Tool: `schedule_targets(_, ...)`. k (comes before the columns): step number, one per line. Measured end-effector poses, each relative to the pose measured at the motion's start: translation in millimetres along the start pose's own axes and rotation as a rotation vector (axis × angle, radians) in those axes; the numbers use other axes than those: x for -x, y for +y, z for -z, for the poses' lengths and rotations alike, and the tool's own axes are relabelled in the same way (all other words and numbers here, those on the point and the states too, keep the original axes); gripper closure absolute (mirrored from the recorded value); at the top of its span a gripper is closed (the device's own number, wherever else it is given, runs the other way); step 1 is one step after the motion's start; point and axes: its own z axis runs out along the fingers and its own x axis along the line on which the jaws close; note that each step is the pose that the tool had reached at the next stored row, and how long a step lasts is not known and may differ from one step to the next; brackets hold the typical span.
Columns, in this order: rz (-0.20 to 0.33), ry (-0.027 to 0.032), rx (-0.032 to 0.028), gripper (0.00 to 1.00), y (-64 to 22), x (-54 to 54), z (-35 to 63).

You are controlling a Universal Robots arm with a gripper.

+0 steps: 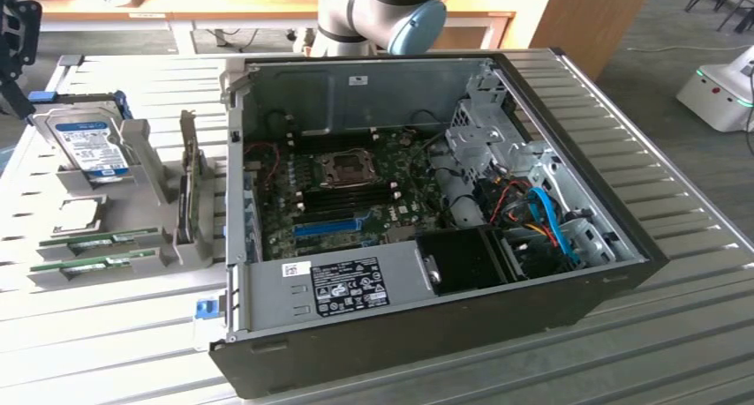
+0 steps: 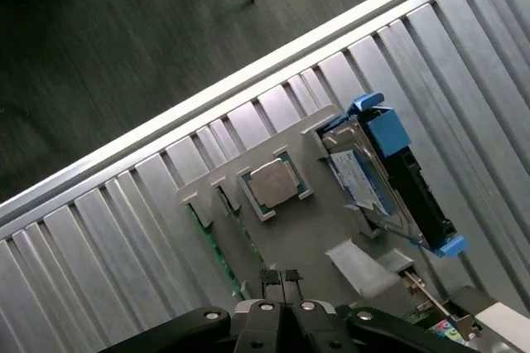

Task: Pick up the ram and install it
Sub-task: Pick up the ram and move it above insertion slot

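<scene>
The gripper (image 2: 281, 277) has its two fingers pressed together with nothing between them. In the wrist view it hangs over the grey parts holder (image 1: 141, 162), which sits on the ribbed metal table (image 1: 659, 334) at the exterior view's left of the open computer case (image 1: 566, 312).

The ram has not been picked up. One ram stick (image 1: 104, 238) stands on its long edge in a groove at the near end of the holder. A second ram stick (image 1: 97, 265) stands just beside it in the next groove, closer to the table's front edge (both show green board edges with pale labels). In the wrist view the shut fingertips sit just beside the green strips of these sticks, above them and not touching.

A square CPU (image 1: 77, 214) rests in its own recess of the holder, next to the sticks. Behind it a hard drive (image 1: 92, 145) with a blue-and-white label stands tilted in a blue bracket. A further card (image 1: 189, 186) stands on edge between the holder and the case wall.

Inside the case the motherboard (image 1: 353, 193) lies exposed, with a blue slot (image 1: 325, 227) near its front edge. The arm's base (image 1: 367, 17) rises behind the case.
</scene>
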Motion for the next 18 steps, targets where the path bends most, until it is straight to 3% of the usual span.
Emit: schedule_targets(18, 0.222, 0.0096, 0.0011, 0.89, 0.0, 0.0, -0.9)
